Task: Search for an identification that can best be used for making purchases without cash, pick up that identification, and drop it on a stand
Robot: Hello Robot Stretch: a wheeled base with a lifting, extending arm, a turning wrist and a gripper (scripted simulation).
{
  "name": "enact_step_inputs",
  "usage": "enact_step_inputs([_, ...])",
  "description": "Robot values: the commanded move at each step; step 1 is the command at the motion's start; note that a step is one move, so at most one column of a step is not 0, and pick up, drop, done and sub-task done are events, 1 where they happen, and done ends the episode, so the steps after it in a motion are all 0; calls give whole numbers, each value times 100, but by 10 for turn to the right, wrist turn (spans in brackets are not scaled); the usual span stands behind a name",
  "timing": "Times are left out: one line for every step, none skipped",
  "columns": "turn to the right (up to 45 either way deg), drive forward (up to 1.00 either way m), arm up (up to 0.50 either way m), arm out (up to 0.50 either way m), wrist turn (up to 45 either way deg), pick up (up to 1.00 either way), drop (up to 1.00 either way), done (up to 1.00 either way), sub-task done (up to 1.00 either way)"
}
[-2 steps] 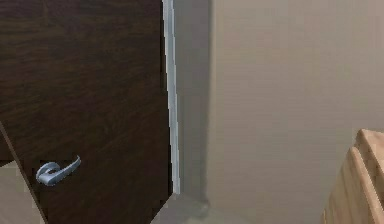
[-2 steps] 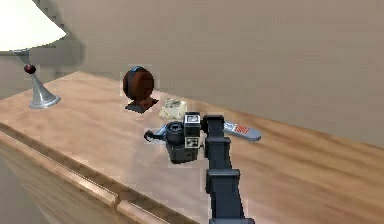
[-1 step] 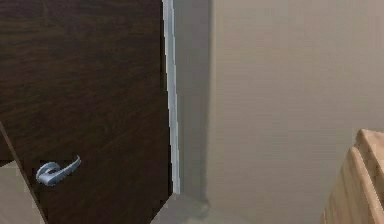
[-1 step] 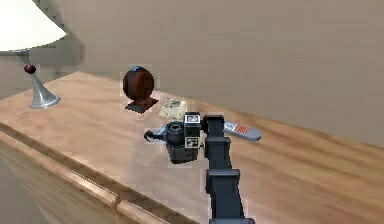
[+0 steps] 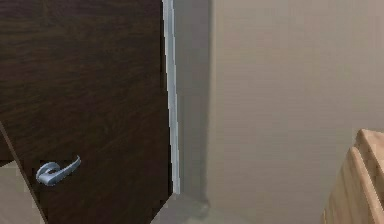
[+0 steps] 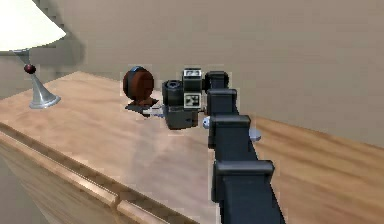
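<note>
Jaws hang over the counter (image 6: 100, 135) near a round dark thing (image 6: 138, 85); what they hold, and where the card lies, I cannot tell. Lift slowly, straight up, clear of the lamp (image 6: 22, 30).

Dark arm (image 6: 240, 165) over a wooden top (image 6: 90, 140), gripper (image 6: 152, 109) near its far edge by a round dark-red object (image 6: 138, 84), whether it holds anything unclear, white-shaded lamp (image 6: 25, 30) at the left end, beige wall (image 6: 300, 50) behind

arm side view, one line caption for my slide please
Arm stretched across a wooden top, tool near a round dark reddish object, lamp at the view's left
</note>
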Motion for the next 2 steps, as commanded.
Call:
enact_step_inputs([0,0,2,0,0,0,0,0,0])
enact_step_inputs([0,0,0,0,-450,0,0,0,0])
